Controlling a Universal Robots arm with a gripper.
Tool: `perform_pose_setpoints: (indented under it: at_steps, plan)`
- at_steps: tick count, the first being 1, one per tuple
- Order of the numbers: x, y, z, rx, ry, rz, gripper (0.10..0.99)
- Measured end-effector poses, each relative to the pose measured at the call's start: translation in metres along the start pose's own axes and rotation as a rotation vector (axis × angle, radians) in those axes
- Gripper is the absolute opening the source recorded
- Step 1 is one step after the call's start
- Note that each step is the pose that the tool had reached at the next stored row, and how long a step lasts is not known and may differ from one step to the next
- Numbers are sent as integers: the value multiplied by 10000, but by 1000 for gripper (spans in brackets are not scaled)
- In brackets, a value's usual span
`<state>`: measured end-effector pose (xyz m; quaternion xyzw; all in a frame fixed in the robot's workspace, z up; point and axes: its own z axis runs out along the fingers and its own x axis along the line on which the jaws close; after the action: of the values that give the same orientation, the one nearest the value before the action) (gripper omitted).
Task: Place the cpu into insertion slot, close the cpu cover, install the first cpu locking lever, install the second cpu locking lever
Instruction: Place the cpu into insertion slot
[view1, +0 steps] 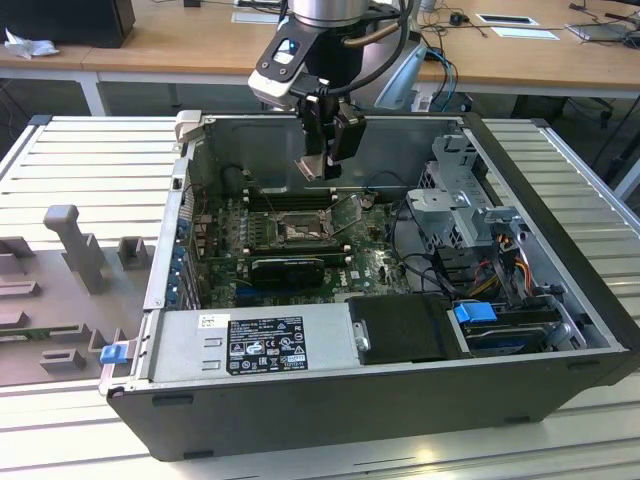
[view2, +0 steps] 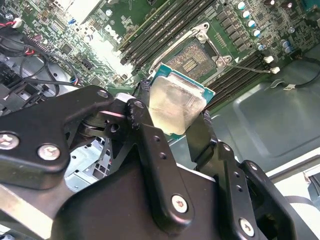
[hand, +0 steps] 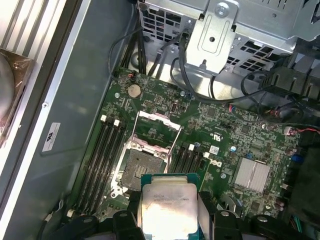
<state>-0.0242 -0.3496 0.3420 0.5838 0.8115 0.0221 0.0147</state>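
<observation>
Arm points down, upper ctr of exterior view; gripper clamped on cpu over open insertion slot.

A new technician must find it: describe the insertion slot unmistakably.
Inside the open computer case, look at the green motherboard lying at its bottom. Near the board's middle, the insertion slot is a dark square frame with a brownish-grey centre, flanked by long black memory slots; its metal cpu cover stands hinged open.

We see the cpu pale silver, rimmed in teal, and the gripper black. The motherboard shows green. The insertion slot is dark grey, the cpu cover silvery.
</observation>
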Motion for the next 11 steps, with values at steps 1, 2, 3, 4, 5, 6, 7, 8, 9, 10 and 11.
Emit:
perform_pose_setpoints:
  at_steps: [1, 2, 3, 4, 5, 6, 7, 8, 9, 10, 11]
  plan:
    - [0, 0, 0, 0, -2, 20, 533]
    - [0, 0, 1, -1, -2, 45, 533]
    - [0, 0, 1, 0, -4, 72, 533]
    - [0, 0, 1, 0, -5, 93, 533]
    - [0, 0, 2, 0, -7, 133, 533]
    - [0, 0, 2, -1, -9, 158, 533]
    - [0, 0, 3, -1, -10, 178, 533]
    - [0, 0, 3, -1, -11, 202, 533]
    - [0, 0, 3, -1, -13, 224, 533]
    - [0, 0, 4, -1, -14, 262, 533]
    - [0, 0, 4, -1, -16, 298, 533]
